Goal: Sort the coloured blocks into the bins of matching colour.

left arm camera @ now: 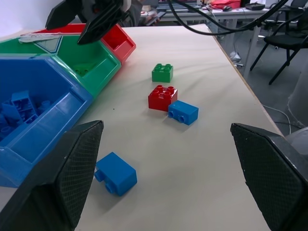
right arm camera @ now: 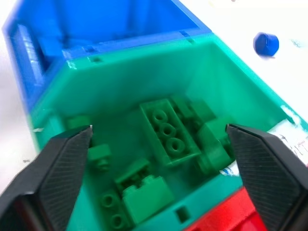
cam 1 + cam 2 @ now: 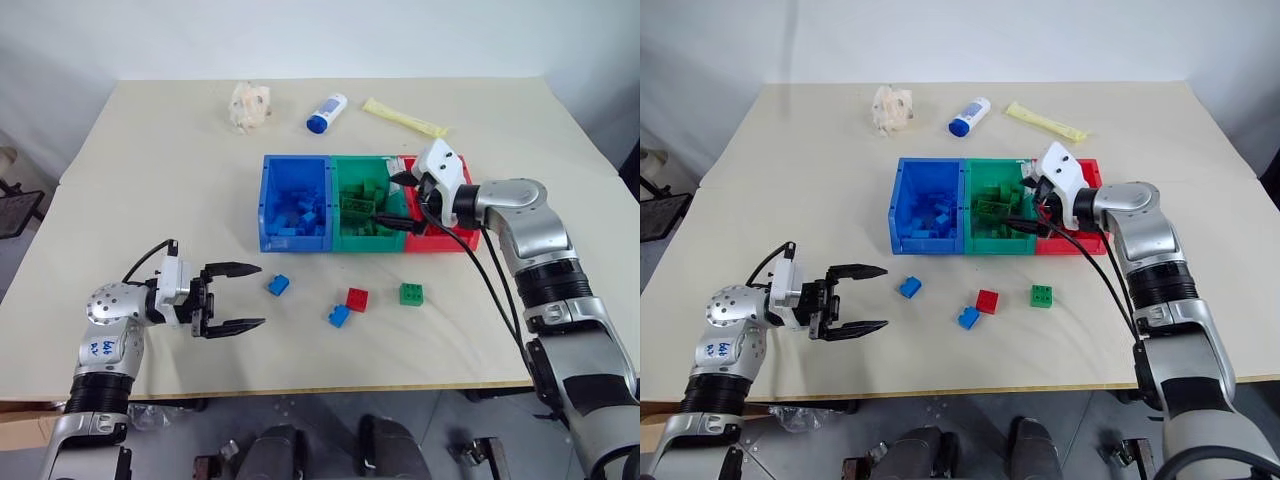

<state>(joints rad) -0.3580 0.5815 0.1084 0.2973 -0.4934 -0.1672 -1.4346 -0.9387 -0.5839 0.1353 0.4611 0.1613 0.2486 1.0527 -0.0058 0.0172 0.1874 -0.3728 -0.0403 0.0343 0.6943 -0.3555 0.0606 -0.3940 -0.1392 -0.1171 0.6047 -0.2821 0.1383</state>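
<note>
The right gripper (image 3: 397,202) reaches level over the green bin (image 3: 346,235), fingers spread wide and empty; below them lie studded green bricks (image 2: 169,130). The left gripper (image 3: 233,296) lies low over the table (image 3: 150,160), pointing sideways, jaws wide, empty. Just past its tips sits a blue brick (image 3: 278,285); farther off lie a second blue brick (image 3: 339,316), a red brick (image 3: 357,299) and a green brick (image 3: 411,293).

A lab or office workroom, by the look of it; a plain beige table (image 3: 150,180) stands against bare white walls; beyond the left gripper's fingers (image 1: 62,178), desks crowded with cables and gear (image 1: 216,7), black office chairs (image 1: 284,43) on grey floor.
</note>
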